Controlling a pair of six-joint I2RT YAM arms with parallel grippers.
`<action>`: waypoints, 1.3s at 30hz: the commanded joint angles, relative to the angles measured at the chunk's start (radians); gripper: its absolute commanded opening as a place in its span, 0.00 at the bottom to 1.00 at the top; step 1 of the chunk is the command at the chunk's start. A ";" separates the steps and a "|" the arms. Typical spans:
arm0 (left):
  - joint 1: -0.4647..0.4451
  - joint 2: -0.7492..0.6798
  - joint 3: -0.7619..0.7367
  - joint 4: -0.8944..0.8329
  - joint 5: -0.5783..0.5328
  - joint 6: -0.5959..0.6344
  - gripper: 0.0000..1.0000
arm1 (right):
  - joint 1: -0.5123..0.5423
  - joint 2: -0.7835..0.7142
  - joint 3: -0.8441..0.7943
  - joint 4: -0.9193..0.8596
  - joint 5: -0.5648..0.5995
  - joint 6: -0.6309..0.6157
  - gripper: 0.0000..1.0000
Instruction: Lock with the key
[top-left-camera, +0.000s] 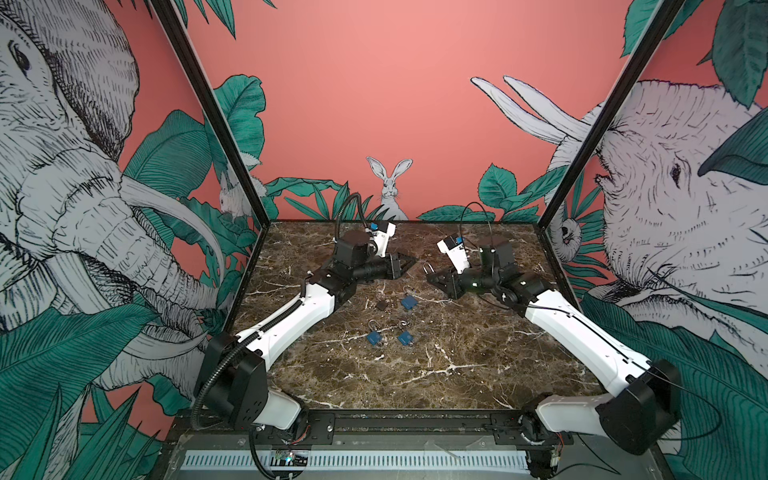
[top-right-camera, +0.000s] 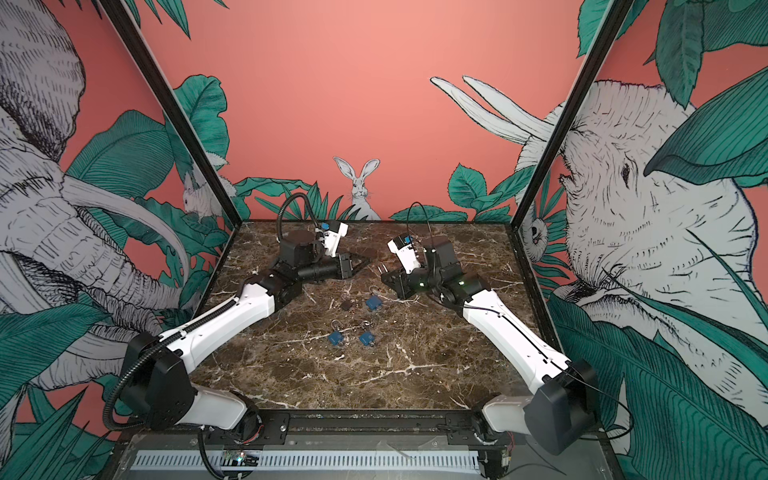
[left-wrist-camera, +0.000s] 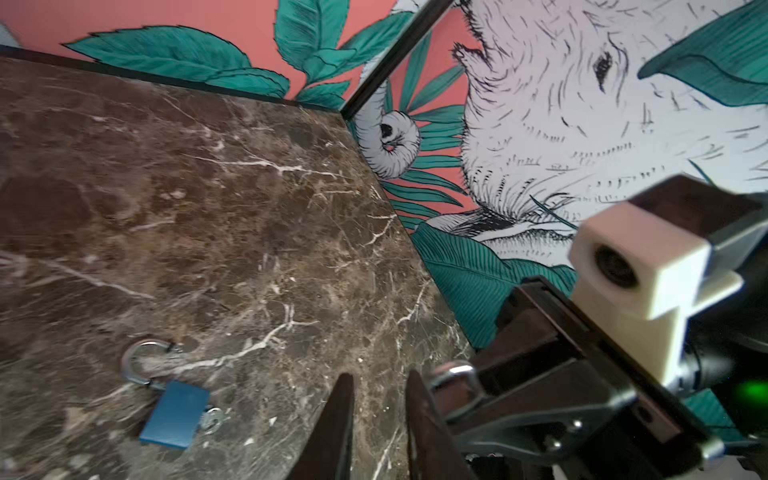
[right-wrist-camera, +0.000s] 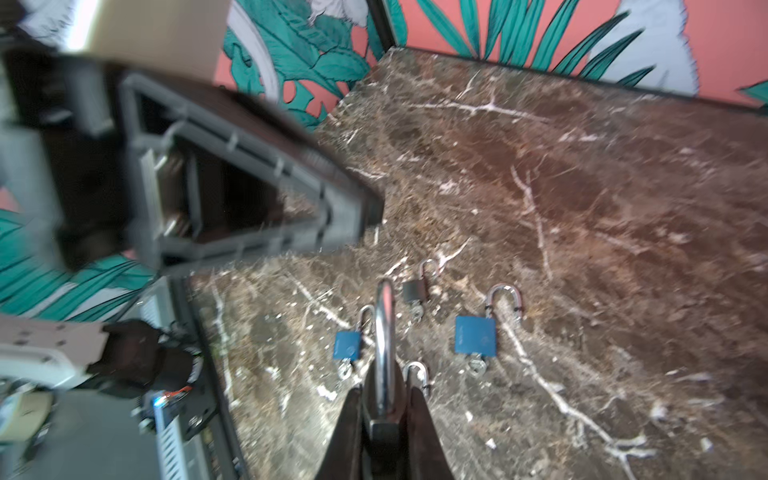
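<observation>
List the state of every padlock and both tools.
Left tool: open, empty.
Right tool: shut on held padlock.
Held padlock: lifted, shackle unclear.
Far blue padlock: shackle open.
Near-left blue padlock: shackle open.
Near-right blue padlock: lying flat, shackle unclear.
Small dark padlock: lying flat, shackle unclear.
</observation>
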 joint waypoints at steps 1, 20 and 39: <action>0.038 -0.073 -0.011 -0.031 0.041 0.079 0.30 | -0.022 -0.020 0.019 -0.037 -0.164 0.003 0.00; 0.050 -0.072 -0.060 -0.087 0.466 0.201 0.32 | -0.039 0.075 -0.045 0.061 -0.497 0.075 0.00; 0.039 -0.009 -0.069 0.011 0.514 0.133 0.25 | -0.031 0.095 -0.040 0.091 -0.518 0.100 0.00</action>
